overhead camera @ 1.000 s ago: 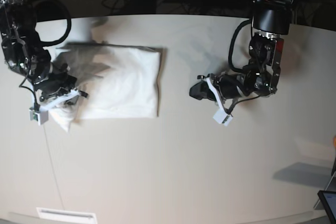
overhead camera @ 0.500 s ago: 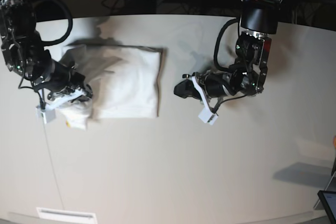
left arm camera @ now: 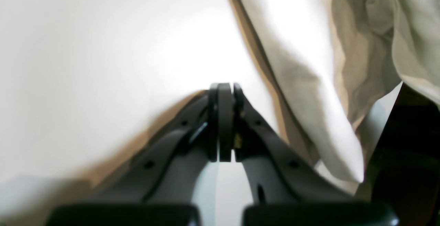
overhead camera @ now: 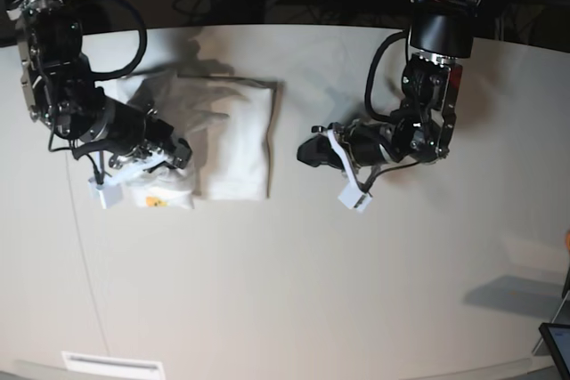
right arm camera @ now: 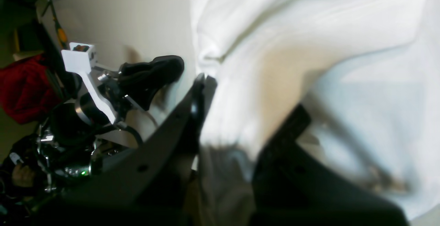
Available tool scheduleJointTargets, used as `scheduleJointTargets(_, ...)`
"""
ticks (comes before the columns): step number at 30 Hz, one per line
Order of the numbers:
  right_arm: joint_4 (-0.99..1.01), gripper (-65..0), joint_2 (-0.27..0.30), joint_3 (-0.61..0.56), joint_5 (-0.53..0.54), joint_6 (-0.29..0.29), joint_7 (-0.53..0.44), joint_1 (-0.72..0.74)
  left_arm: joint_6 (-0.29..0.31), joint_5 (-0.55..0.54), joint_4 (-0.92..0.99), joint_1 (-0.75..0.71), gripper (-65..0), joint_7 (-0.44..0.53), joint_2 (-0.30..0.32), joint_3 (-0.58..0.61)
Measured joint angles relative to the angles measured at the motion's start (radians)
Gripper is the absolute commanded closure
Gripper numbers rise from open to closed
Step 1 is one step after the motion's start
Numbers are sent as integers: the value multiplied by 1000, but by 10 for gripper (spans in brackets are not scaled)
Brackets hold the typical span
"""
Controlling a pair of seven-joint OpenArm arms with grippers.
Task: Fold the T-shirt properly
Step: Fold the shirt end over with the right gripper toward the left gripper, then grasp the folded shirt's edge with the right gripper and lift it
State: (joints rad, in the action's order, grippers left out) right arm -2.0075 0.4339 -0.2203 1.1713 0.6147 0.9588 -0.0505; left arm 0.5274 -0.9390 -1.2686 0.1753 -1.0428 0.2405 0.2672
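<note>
Right gripper (overhead camera: 175,154) pinches my white cotton T-shirt (overhead camera: 230,135), long axis running across the beige table (overhead camera: 285,273), while left gripper (overhead camera: 307,152) sits clenched on nothing.

a large white cotton t-shirt (overhead camera: 227,135) lies partly folded on the pale table, toward the base view's left half. its right edge runs straight and neat, with a squared lower corner. the left side is lifted and bunched into soft creases, and a small patch of yellow and orange print shows at the lower left fold.
</note>
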Motion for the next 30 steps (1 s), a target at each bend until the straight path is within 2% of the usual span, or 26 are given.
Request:
scheduleJointTargets(2, 0, -109, -8, 0, 16, -1, -1, -2, 0, 0, 0, -1, 0, 0, 1, -2)
scheduleJointTargets(6, 0, -277, -5, 4, 178, -3, -8, 2, 1, -5, 16, 3, 0, 4, 0, -6)
scheduleJointTargets(8, 0, -331, -6, 4, 215, -3, -24, 18, 3, -13, 27, 4, 0, 11, 0, -8)
scheduleJointTargets(9, 0, -348, -7, 4, 232, -3, -34, 28, 3, -16, 28, 4, 0, 11, 1, -8)
scheduleJointTargets(15, 0, -350, -5, 31, 287, -12, -45, 28, 4, -16, 30, 4, 0, 14, 7, -9)
scheduleJointTargets(17, 0, -335, 0, 106, 292, -21, -19, 29, 4, -18, 26, 3, 0, 27, 31, -9)
scheduleJointTargets(18, 0, -308, 13, 147, 291, -20, -12, 25, 4, -18, 26, 1, 0, 47, 48, -9)
scheduleJointTargets(19, 0, -254, 34, 183, 288, -19, -2, 19, 3, -18, 26, -2, 0, 61, 65, -10)
scheduleJointTargets(22, 0, -6, 60, 240, 279, -19, 2, -16, 4, -22, 23, -5, 0, 69, 103, -12)
scheduleJointTargets(25, 0, -26, 59, 230, 283, -19, 20, -52, 2, -10, -22, -30, 0, 76, 133, -11)
scheduleJointTargets(26, 0, -12, 58, 229, 286, -20, 26, -62, 0, -2, -47, -42, 0, 74, 143, -11)
scheduleJointTargets(28, 0, -3, 56, 229, 224, -22, 25, -71, -3, 22, -92, -56, 0, 64, 152, -11)
scheduleJointTargets(30, 0, -3, 57, 215, 93, -22, 21, -76, -5, 34, -147, -67, 0, 56, 154, -10)
